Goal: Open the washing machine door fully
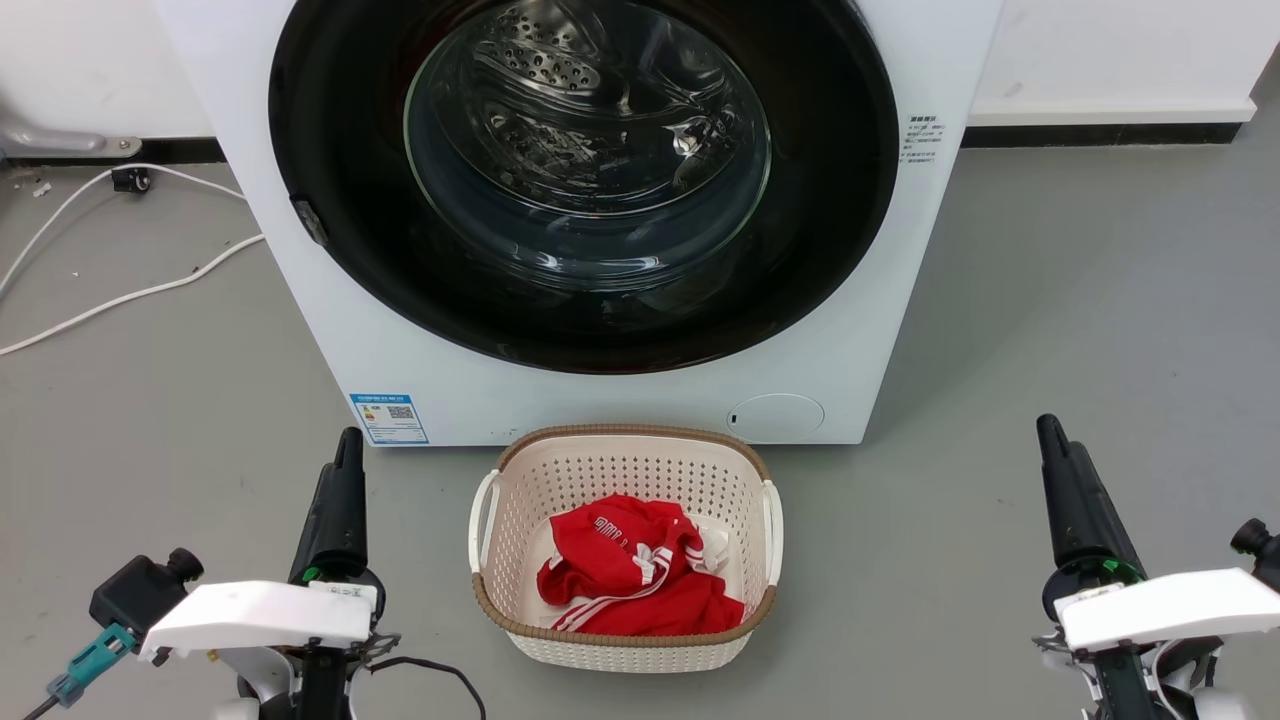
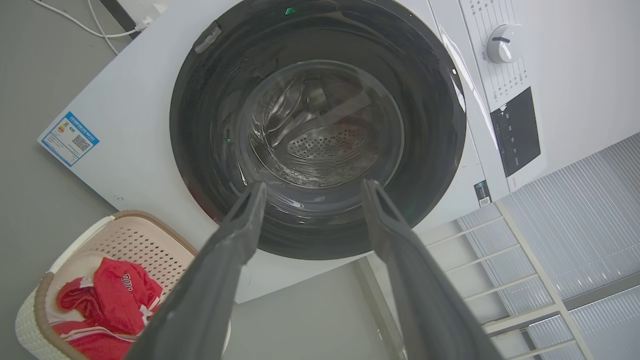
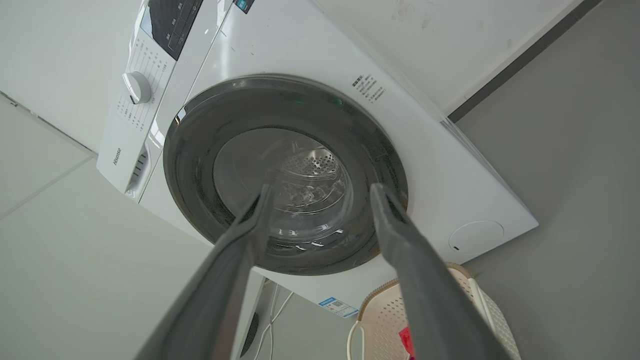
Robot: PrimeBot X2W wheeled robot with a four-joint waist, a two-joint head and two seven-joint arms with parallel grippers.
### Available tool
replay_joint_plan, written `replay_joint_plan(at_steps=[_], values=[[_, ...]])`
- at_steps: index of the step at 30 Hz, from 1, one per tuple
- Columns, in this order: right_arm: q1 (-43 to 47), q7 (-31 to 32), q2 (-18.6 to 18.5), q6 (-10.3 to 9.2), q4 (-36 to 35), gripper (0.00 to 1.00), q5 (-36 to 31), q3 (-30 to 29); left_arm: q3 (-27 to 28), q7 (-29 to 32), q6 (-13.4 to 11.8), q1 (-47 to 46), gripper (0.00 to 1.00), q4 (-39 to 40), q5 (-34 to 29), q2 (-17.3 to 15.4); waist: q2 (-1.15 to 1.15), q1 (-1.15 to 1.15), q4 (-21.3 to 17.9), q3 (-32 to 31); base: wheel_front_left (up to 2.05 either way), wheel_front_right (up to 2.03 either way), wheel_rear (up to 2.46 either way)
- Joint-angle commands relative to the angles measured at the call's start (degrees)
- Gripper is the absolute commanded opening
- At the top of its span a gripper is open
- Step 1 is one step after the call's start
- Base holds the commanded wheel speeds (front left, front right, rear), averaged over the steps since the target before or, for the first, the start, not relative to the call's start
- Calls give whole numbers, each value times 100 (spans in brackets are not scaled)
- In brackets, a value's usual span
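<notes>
Left gripper (image 2: 314,186) and right gripper (image 3: 321,189) both hang spread and empty, well short of the washer (image 1: 560,405), which stands just behind a basket (image 1: 625,465). Its door (image 1: 585,170) sits shut, flush in the front. Being glossy black plastic and glass, it looks rigid, fairly heavy and slippery, so a grip on the face would likely slide. The small grey tab (image 1: 310,220) at its left rim seems the place to hook and pull, probably against a latch.

You face the big white front-loading washing machine (image 1: 850,340); its large round glossy black door (image 1: 330,150) with clear domed glass sits shut, flush against the front.
</notes>
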State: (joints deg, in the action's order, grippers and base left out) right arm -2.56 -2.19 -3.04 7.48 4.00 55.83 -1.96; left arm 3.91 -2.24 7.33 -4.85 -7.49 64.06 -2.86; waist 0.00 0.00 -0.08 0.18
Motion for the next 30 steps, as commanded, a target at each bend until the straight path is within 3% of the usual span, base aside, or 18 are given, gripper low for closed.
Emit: replay_joint_plan(at_steps=[1, 17, 30], values=[[-30, -68, -9, 1, -124, 100, -319, 33, -16, -61, 12, -140, 100, 125, -303, -16, 0, 0, 2, 1, 0, 0, 0], [104, -139, -2, 1, -277, 100, -1923, 89, -200, -368, -25, -82, 100, 103, -2190, -13, 0, 0, 9, -14, 0, 0, 0], [217, -165, 3, 1, -416, 100, -2947, 155, -330, -580, -103, -72, 100, 119, -3284, -17, 0, 0, 4, -36, 0, 0, 0]])
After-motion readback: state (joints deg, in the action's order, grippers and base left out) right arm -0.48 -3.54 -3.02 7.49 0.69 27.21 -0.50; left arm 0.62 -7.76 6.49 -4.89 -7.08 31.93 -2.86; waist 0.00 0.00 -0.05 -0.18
